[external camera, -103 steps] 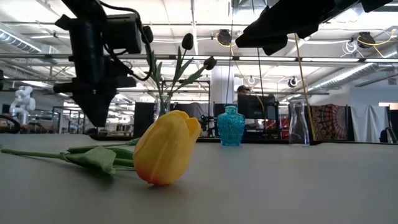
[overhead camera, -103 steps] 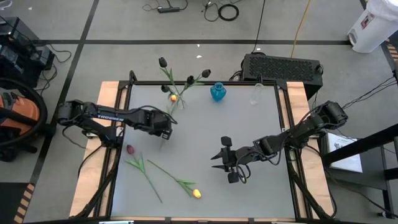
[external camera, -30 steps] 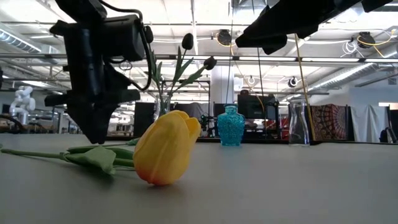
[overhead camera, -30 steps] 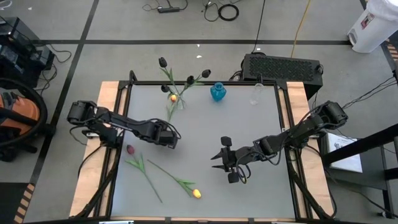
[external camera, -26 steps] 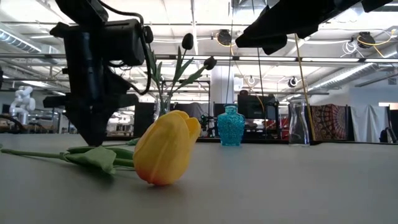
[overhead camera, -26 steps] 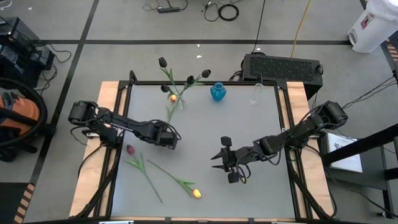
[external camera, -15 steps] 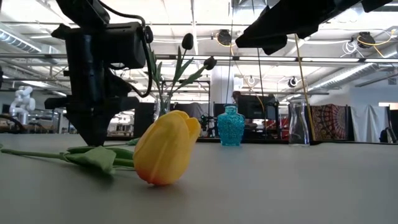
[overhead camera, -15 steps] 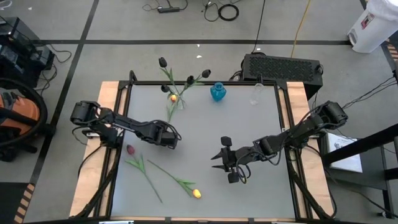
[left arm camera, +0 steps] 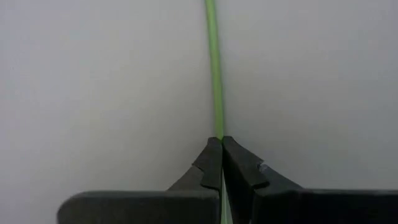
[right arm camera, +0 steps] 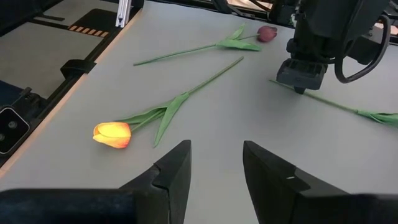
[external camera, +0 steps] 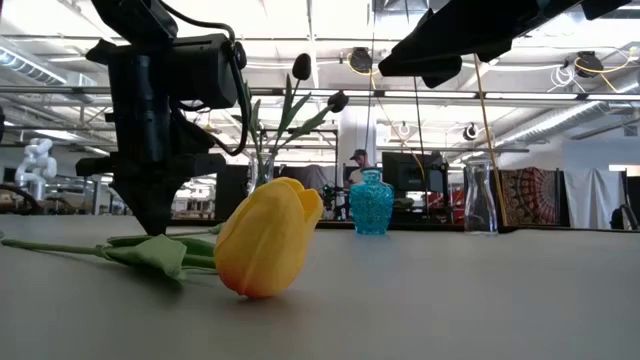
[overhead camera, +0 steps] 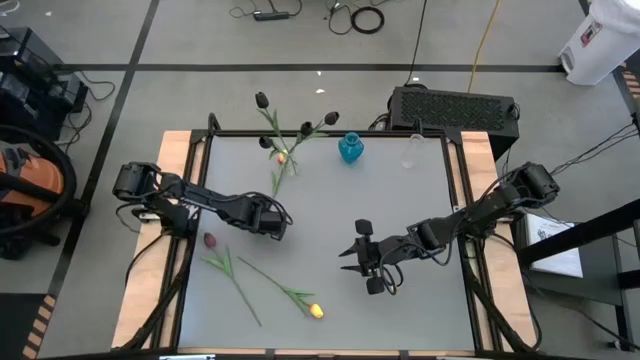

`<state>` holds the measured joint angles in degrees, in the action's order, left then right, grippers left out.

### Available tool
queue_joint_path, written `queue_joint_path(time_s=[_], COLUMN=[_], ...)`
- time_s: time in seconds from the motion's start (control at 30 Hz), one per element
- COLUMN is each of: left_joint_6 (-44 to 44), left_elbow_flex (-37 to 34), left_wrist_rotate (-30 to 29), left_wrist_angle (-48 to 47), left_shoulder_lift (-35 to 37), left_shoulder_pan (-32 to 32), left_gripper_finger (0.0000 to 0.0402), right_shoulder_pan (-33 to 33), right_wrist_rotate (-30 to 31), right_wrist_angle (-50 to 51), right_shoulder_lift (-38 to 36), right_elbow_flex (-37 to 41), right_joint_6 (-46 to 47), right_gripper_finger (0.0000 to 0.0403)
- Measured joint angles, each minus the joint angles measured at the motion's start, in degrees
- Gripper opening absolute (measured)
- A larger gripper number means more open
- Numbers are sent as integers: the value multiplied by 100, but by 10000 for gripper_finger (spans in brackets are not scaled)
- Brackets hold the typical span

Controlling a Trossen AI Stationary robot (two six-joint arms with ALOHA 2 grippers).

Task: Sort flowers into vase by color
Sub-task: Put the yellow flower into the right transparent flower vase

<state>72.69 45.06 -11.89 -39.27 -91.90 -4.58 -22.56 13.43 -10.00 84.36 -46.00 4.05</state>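
Observation:
My left gripper [overhead camera: 270, 224] stands fingers-down on the left half of the table, shut on the thin green stem [left arm camera: 214, 74] of a tulip whose yellow-orange head [overhead camera: 281, 157] lies toward the far edge. A dark red tulip [overhead camera: 209, 240] and a yellow tulip [overhead camera: 316, 311] lie flat near the near-left corner. Black tulips [overhead camera: 306, 128] stand in a clear vase at the far edge. My right gripper [overhead camera: 350, 257] hangs open over the table's middle, right of the loose flowers. My left gripper pinches the tulip's stem at its bare lower end [left arm camera: 217, 129] between its two fingertips. The fingers come from above, pointing down, one on either side of the stem. The stem lies on the table and runs away from the fingers toward the far edge.
A blue vase [overhead camera: 349, 148] and a clear glass vase [overhead camera: 413, 150] stand at the far edge, right of the black tulips. The rest of the right half of the table [overhead camera: 430, 300] is bare. In the low view the yellow tulip [external camera: 265, 240] fills the foreground.
My left gripper has sunk slightly toward the table at the stem's lower end. The flowers and my right arm have stayed where they were.

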Motion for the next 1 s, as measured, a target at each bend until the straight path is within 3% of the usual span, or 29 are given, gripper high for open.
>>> queue_joint_path(time_s=[0.33, 0.7, 1.0], left_joint_6=[200, 764, 1105], left_elbow_flex=[0, -42, -31], left_wrist_rotate=[262, 547, 934], left_wrist_angle=[-198, -1051, -1143], left_shoulder_lift=[-1, 350, 392], left_shoulder_pan=[-273, -426, -1066], left_gripper_finger=[4, 2, 1], right_shoulder_pan=[-1, -3, -3], right_wrist_rotate=[0, 0, 2], right_wrist_angle=[0, 12, 155], right_shoulder_lift=[0, 0, 0], right_elbow_flex=[0, 0, 0], right_joint_6=[0, 0, -22], right_gripper_finger=[137, 137, 137])
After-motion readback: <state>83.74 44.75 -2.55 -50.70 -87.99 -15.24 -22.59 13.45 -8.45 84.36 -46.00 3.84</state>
